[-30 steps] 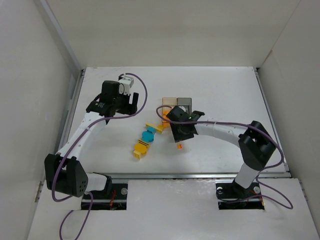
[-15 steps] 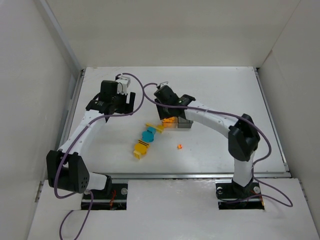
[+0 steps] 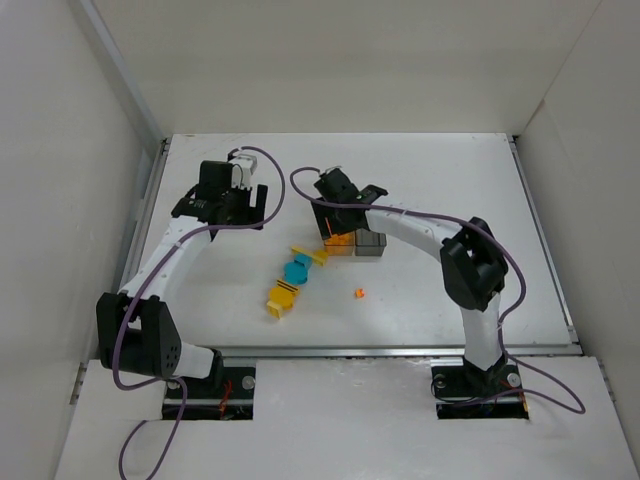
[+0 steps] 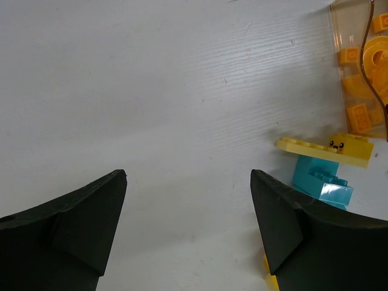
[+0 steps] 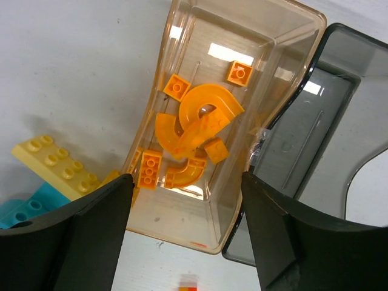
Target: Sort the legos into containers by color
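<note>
The containers stand joined at mid-table: an amber one (image 3: pixel 342 242) (image 5: pixel 212 121) holding several orange legos (image 5: pixel 203 115), and a smoky grey one (image 3: pixel 371 244) (image 5: pixel 315 133) beside it. My right gripper (image 3: pixel 345 208) (image 5: pixel 187 182) hovers open over the amber container with nothing between its fingers. Loose legos lie to the left: a yellow plate (image 3: pixel 310 255) (image 4: pixel 324 148) (image 5: pixel 57 160), a teal brick (image 3: pixel 296 270) (image 4: pixel 321 182) and a yellow striped piece (image 3: pixel 283 297), with a tiny orange piece (image 3: pixel 359 293) (image 5: pixel 189 282) in front of the containers. My left gripper (image 3: pixel 248 212) (image 4: pixel 188 176) is open over bare table, left of the legos.
White walls close the table (image 3: pixel 450 180) on the left, back and right. A metal rail (image 3: pixel 400 350) runs along the near edge. Purple cables loop off both arms above the table.
My right arm swung from beside the tiny orange piece back to above the amber container, and its jaws spread wider. The left gripper shifted slightly down.
</note>
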{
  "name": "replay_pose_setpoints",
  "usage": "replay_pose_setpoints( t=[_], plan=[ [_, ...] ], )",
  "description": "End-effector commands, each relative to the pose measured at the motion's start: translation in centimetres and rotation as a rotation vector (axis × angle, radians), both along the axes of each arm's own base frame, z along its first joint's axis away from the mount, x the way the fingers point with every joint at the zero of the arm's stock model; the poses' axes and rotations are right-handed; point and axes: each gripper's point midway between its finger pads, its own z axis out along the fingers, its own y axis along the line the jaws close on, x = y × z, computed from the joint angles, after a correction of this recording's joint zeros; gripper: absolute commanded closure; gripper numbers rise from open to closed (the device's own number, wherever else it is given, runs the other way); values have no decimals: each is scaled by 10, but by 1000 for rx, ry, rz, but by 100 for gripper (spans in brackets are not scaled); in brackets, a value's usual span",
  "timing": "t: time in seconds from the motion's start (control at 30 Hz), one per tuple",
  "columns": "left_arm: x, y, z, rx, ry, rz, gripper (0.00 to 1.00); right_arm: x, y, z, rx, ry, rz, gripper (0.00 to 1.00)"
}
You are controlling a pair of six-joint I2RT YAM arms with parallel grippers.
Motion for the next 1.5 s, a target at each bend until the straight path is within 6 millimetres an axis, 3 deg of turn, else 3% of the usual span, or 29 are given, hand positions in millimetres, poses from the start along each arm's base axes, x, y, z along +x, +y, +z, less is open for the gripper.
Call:
replay_pose_setpoints(
  t=[0.0, 0.1, 0.23, 0.27, 0.33, 0.37, 0.4, 0.43, 0.47, 0.57, 0.63, 0.7, 0.73, 0.8, 0.9, 0.93, 0.97, 1.1, 1.2, 1.3, 1.47],
  plan=[
    [8, -6, 18, -33, -44, -14, 19, 6, 19, 28, 76, -57, 40, 22],
    [8, -5, 22, -34, -53, -14, 19, 2, 15, 24, 58, -37, 40, 22],
    [7, -7, 28, -36, -66, -27, 19, -3, 9, 59, 112, -77, 2, 22],
    [6, -10, 29, -37, -66, -37, 19, -10, 3, 76, 141, -96, -6, 22],
    [3, -9, 31, -30, -68, -43, 19, -19, -4, 89, 168, -115, 0, 29],
    [4, -14, 34, -38, -76, -59, 20, -34, -13, 91, 185, -102, -2, 34],
    [3, -18, 34, -39, -76, -68, 20, -41, -17, 90, 198, -97, -3, 43],
    [2, -17, 38, -40, -86, -68, 20, -50, -21, 85, 207, -76, -8, 48],
    [1, -22, 38, -41, -86, -80, 22, -68, -29, 59, 184, -7, 11, 53],
    [-7, -32, 44, -68, -89, -132, 25, -99, -39, 38, 208, 87, 20, 62],
    [-14, -44, 46, -61, -93, -187, 26, -123, -48, 19, 220, 153, 24, 53],
    [-21, -50, 53, -32, -117, -231, 26, -135, -48, 14, 243, 179, 19, 44],
    [-25, -50, 47, -22, -99, -233, 26, -142, -46, 10, 254, 192, 6, 40],
    [-29, -51, 50, -18, -112, -235, 26, -146, -45, 12, 234, 164, -9, 29],
    [-32, -51, 57, -41, -134, -218, 25, -147, -37, 6, 189, 154, -14, 26],
    [-37, -49, 49, -45, -114, -211, 25, -146, -35, 4, 176, 152, -12, 26],
    [-38, -49, 51, -47, -126, -211, 25, -145, -37, -9, 141, 167, -22, 26],
    [-47, -40, 54, -27, -157, -195, 24, -144, -36, -36, 80, 210, -19, 38],
    [-49, -31, 58, -7, -181, -171, 24, -145, -44, -50, 18, 233, -37, 38],
    [-51, -26, 60, -8, -192, -159, 24, -144, -45, -53, 11, 234, -51, 39],
    [-52, -23, 59, -7, -192, -149, 24, -140, -37, -57, 46, 225, -52, 56]
  ],
)
